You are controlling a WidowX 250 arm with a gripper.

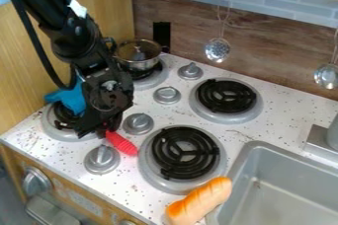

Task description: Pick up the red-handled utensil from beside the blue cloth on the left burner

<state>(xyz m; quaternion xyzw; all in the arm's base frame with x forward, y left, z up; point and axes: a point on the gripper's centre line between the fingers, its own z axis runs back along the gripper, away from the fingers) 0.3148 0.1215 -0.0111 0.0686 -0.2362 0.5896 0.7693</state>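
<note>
- Red ribbed, tapered piece (121, 143): ten o'clock of the front black coil burner (186, 153), upper end at the black gripper (99, 131).
- Whether that grips it, I cannot tell.
- Scored orange-topped bread roll (199, 201): burner's six o'clock.

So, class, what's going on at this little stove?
The black robot gripper is low over the stove's left side, right at a red, ridged piece; whether it grips it, I can't tell. A lidded metal pot sits on a back burner, and an orange-brown bread roll lies at the edge of the grey sink.
</note>
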